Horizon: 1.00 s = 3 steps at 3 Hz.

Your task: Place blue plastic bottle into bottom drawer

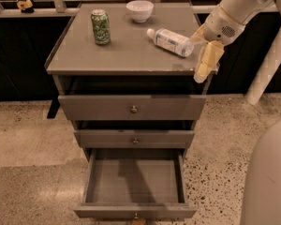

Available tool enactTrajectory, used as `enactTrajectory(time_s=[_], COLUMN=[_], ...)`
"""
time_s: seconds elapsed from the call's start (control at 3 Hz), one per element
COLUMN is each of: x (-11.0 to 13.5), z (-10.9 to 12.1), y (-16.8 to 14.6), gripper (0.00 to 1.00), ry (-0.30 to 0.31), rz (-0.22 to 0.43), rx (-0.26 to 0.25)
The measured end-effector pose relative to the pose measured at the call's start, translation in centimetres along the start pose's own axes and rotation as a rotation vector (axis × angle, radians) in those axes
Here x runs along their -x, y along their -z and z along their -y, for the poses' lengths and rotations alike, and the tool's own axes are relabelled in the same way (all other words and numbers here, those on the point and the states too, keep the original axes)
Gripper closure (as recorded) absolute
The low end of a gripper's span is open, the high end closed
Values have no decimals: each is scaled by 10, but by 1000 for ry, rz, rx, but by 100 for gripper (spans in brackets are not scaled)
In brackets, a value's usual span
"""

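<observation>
The blue plastic bottle (171, 41) lies on its side on the cabinet top (131, 55), white cap pointing toward the back left. My gripper (196, 57) hangs at the top's right edge, just off the bottle's base end, open, with nothing held. One cream finger (207, 62) points down over the cabinet edge. The bottom drawer (136, 211) is pulled out toward me, its box showing below the two drawers above.
A green patterned can (100, 27) stands upright at the top's left. A white bowl (139, 11) sits at the back. The top drawer (131, 108) and middle drawer (133, 138) stand slightly ajar. A white post (267, 64) leans at the right.
</observation>
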<state>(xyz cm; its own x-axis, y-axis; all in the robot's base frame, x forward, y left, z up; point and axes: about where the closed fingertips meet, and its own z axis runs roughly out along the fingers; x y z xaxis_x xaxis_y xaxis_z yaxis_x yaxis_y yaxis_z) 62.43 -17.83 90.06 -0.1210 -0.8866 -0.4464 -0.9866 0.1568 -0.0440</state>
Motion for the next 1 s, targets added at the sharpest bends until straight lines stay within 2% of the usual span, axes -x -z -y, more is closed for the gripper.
enactTrajectory(time_s=[0.67, 1.0], x=[-1, 4], z=[19, 45], y=[-9, -29], gripper=[0, 0], ry=[4, 51], rz=[39, 88], rx=[-22, -6])
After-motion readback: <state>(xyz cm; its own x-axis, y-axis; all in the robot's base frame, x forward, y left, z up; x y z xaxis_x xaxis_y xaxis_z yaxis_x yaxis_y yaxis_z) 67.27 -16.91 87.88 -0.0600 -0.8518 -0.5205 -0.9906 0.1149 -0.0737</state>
